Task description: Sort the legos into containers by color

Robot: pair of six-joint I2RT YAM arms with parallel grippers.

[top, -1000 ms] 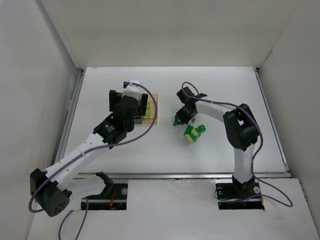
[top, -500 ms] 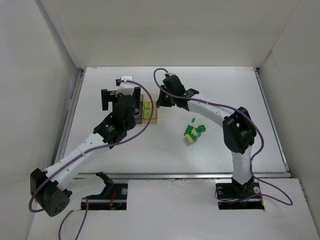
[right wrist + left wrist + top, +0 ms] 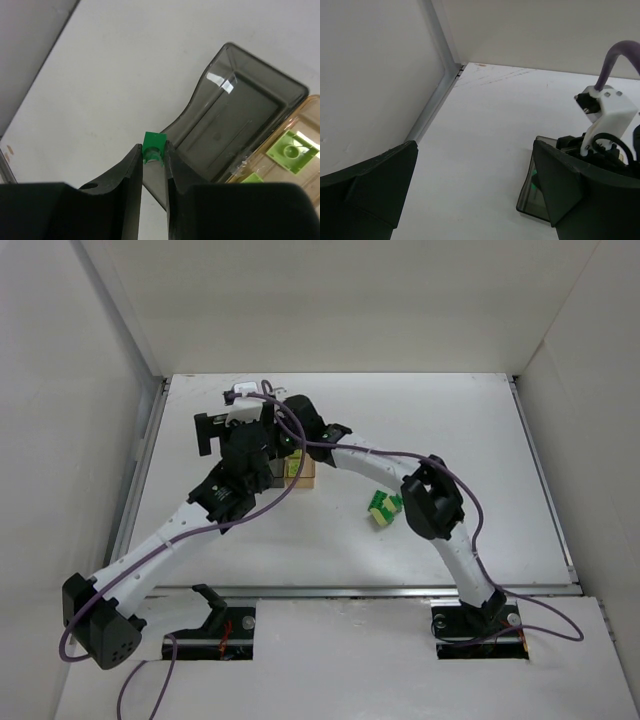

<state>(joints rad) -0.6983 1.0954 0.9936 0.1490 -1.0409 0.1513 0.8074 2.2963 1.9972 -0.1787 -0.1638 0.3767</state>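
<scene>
Drop-off step: dark green lego (image 3: pixel 153 146) is pinched by the right gripper (image 3: pixel 152 156) at the smoky grey bin (image 3: pixel 240 115) rim, not yet inside. Left gripper (image 3: pixel 475 165) is spread, empty. Likely needed next: inward shift over the bin, then release.

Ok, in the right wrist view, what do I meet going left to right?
A dark green brick pinched in the right gripper → smoky grey bin → pale green brick lying in the amber bin.
</scene>
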